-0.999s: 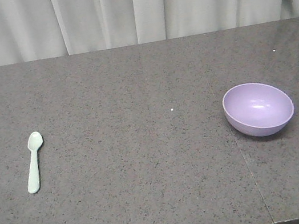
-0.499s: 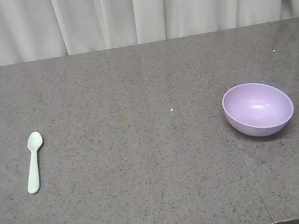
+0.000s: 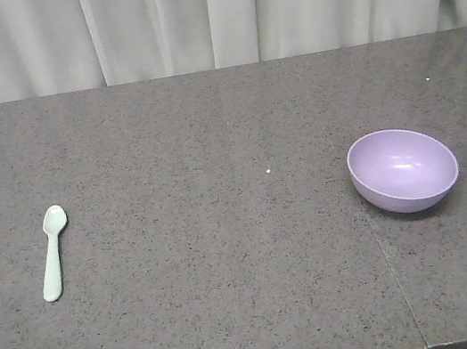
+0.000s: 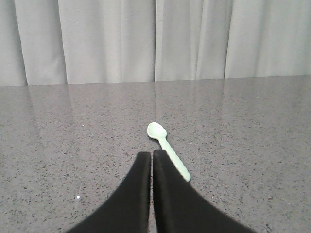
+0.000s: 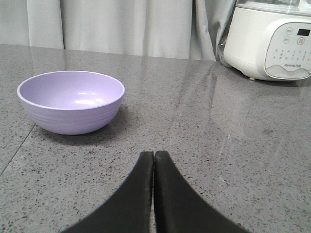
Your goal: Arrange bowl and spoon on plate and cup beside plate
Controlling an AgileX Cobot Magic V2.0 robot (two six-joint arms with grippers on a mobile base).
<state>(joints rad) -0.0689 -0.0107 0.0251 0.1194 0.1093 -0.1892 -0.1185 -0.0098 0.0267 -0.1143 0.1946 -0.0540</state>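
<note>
lying flat on a dark grey speckled worktop [image 3: 235,283], a pale mint-green spoon [image 3: 54,252] sits at the left side in the front view. its rounded scoop points to the far side and its thick handle runs back toward the near edge, tilted slightly left. well apart from it, on the right side of the worktop, a small lavender-purple bowl [image 3: 404,169] stands upright with its opening facing up, and nothing shows inside it. a thin seam in the worktop runs from just below the bowl to the near edge. a pale grey pleated curtain [image 3: 205,12] hangs along the far edge.

in the left wrist view, the left hand [image 4: 152,155] has its two black fingers pressed together with only a hairline gap between them, and it holds nothing. the spoon lies just beyond the fingertips, a little to their right, with the scoop farthest away and the handle end close beside the right finger.

in the right wrist view, the right hand [image 5: 154,155] is likewise closed, finger against finger, and it grips nothing. the bowl rests on the worktop ahead of it and to the left, clear of the fingers. a white kitchen appliance [image 5: 269,41] with a control panel stands at the far right of the worktop.
</note>
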